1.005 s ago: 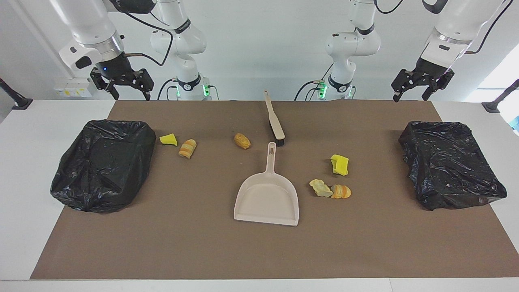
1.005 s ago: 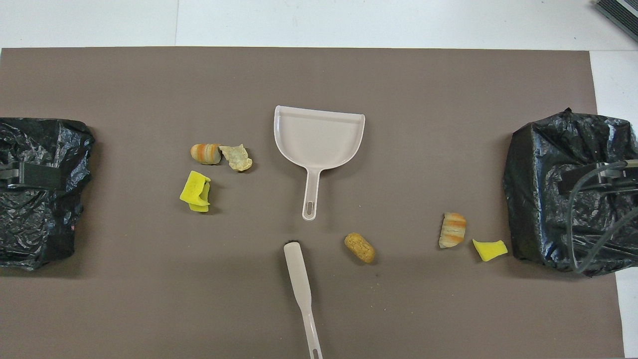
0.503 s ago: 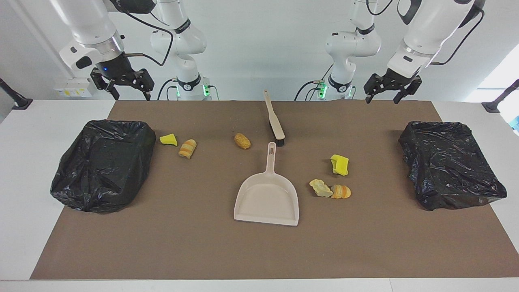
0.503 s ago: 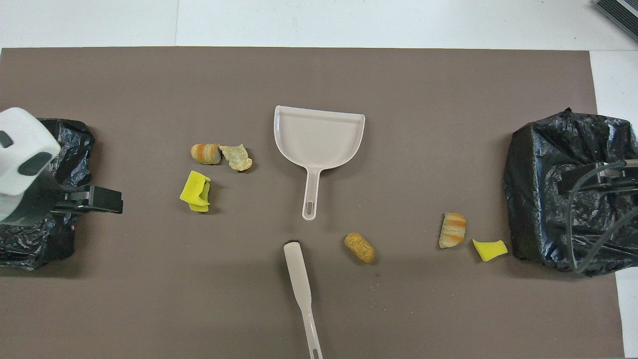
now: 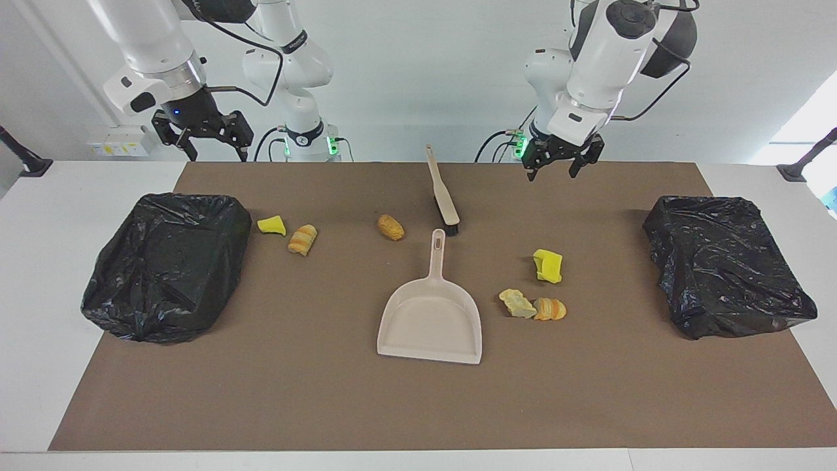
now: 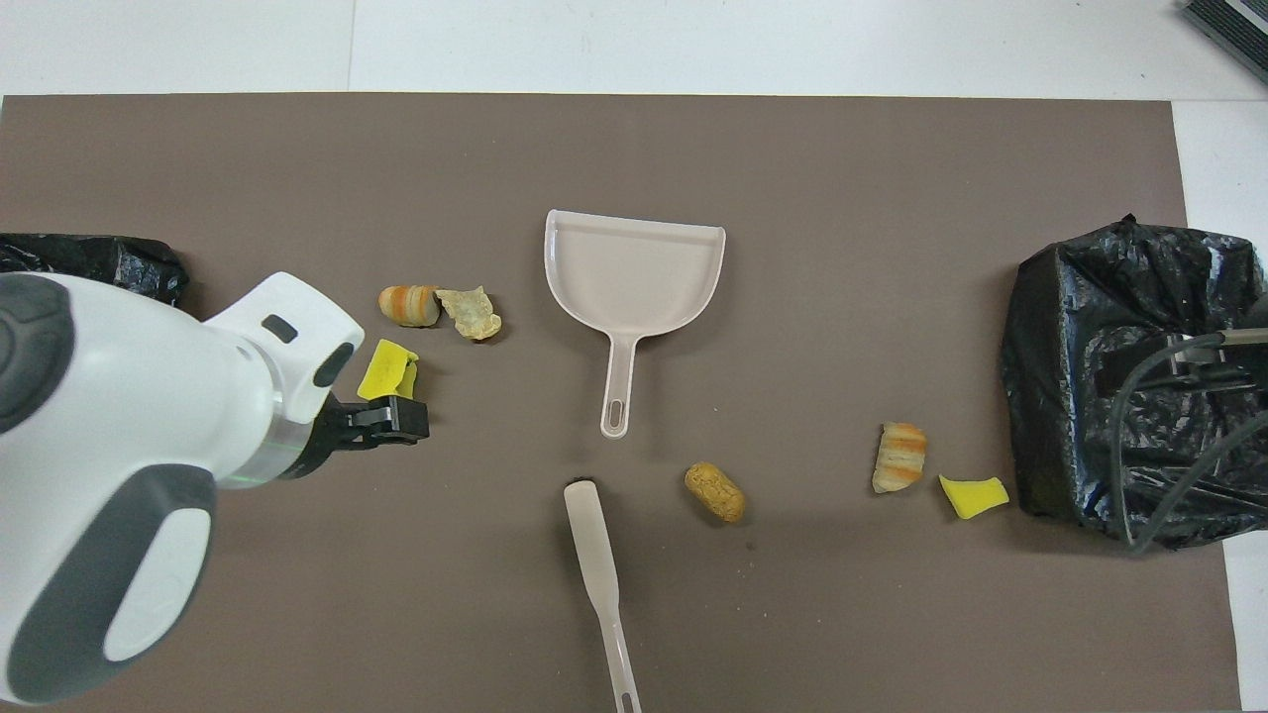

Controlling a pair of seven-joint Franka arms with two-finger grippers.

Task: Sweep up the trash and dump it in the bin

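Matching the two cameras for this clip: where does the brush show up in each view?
Facing view: the brush lies top centre, bristle end toward the dustpan handle tip.
Overhead view: the brush sits bottom centre, its handle running off the lower edge.
Shared landmark: the dustpan's handle tip points at the brush's bristle end in both.

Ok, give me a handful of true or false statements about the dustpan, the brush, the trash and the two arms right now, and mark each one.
1. The dustpan is empty. True.
2. The brush lies nearer to the robots than the dustpan. True.
3. The left tool holds the brush. False: it hangs open in the air and holds nothing.
4. A black bin sits at the left arm's end of the table, another black bin at the right arm's end. True.
5. All the trash is in the dustpan. False: pieces such as the yellow sponge piece lie on the mat.
6. The right tool is shut on a sponge. False: it is open and empty.
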